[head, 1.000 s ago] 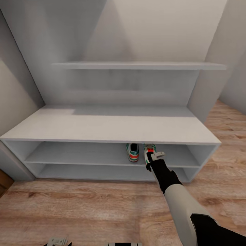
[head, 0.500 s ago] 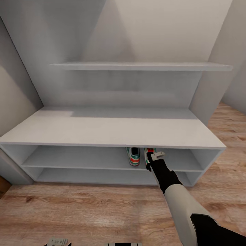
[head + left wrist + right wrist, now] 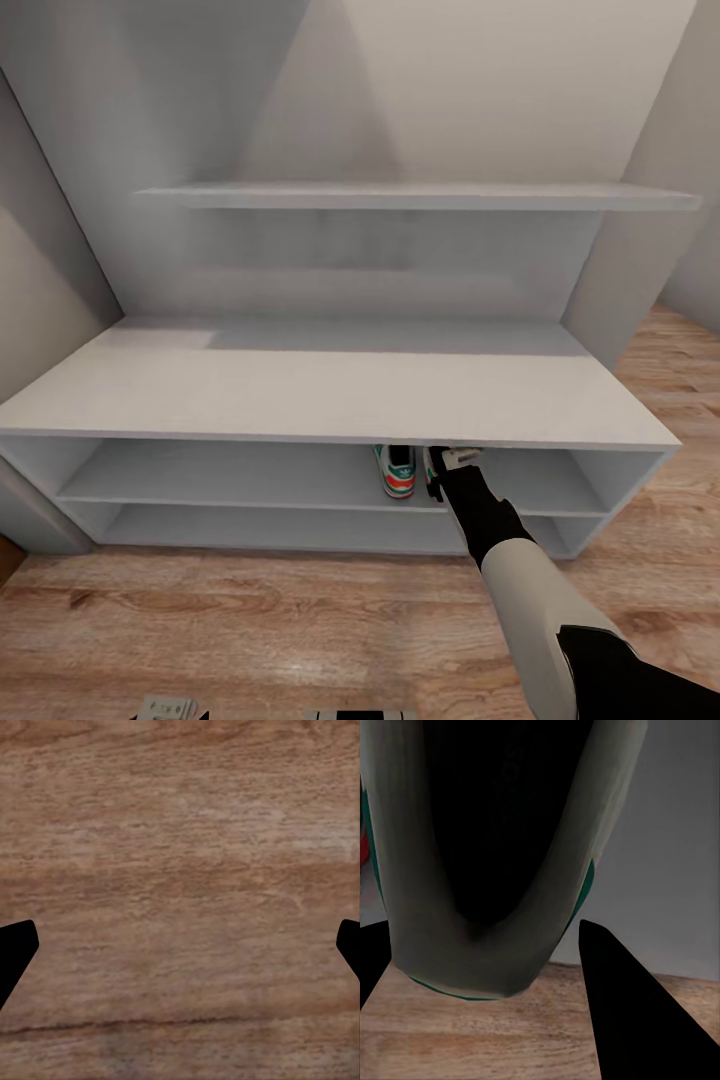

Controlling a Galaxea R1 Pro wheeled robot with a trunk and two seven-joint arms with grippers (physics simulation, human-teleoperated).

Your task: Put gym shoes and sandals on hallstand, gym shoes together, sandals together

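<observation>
One gym shoe [image 3: 397,470], white with green stripes and an orange heel, stands on the upper open shelf of the hallstand [image 3: 300,385], heel towards me. Just to its right, my right gripper [image 3: 445,462] is shut on the second gym shoe [image 3: 472,870] at the shelf's front edge, under the bench top. The right wrist view looks into that shoe's dark opening between the black fingers [image 3: 630,1012]. My left gripper [image 3: 180,952] is open above the corridor floor [image 3: 180,832], holding nothing. The sandals are out of view.
The hallstand has a long bench top, a lower open shelf [image 3: 270,525], a back panel and an upper shelf [image 3: 400,195]. Grey walls close in on both sides. Wood plank floor [image 3: 250,610] lies in front of the unit.
The view has drawn closer to the hallstand. My right gripper has carried the held gym shoe further in under the bench top, beside the shelved shoe.
</observation>
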